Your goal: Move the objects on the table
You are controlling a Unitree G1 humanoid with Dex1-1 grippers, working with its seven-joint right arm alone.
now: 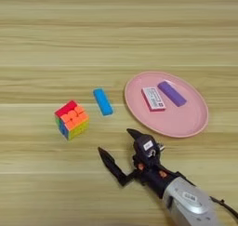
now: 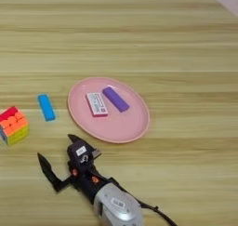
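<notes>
1. I read the right gripper point(image 1: 117, 143) at the near edge of the table point(image 1: 46, 34); its silver forearm point(image 1: 190, 202) enters from the bottom right.
2. The two black fingers point(image 1: 109, 163) are spread wide apart; nothing sits between them and I see them pinching nothing; whether the tips touch the wood I cannot tell.
3. Beyond the gripper and to its left stands the puzzle cube point(image 1: 71, 119), one corner turned toward me, red and orange faces showing; it is clear of the fingers.
4. The blue block point(image 1: 102, 101) lies flat just beyond the open fingers, between the cube and the pink plate point(image 1: 186, 125); it touches neither.
5. The pink plate rests beyond and to the right of the gripper, near it but apart.
6. On the plate I see a pink-and-white flat piece point(image 1: 153, 98) and a purple block point(image 1: 171, 93), side by side, both lying flat.
</notes>
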